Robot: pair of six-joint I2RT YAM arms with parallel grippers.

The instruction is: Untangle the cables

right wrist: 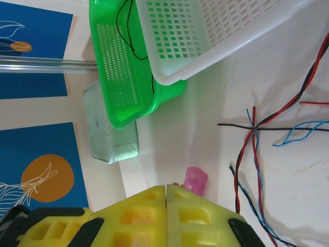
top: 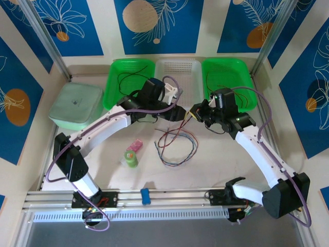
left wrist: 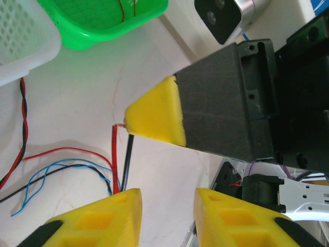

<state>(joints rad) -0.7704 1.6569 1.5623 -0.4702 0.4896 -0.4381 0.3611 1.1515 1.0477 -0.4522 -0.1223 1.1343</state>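
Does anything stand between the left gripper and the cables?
Nothing visible does. The cables run beside the open left gripper; the shut right gripper, which seems to hold their ends, sits just beyond.

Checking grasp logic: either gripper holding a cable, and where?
Right gripper appears to pinch the red and black cables at their ends; left gripper is open, holding nothing.

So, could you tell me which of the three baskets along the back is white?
The middle basket; the left basket and the right basket flanking it are both green.
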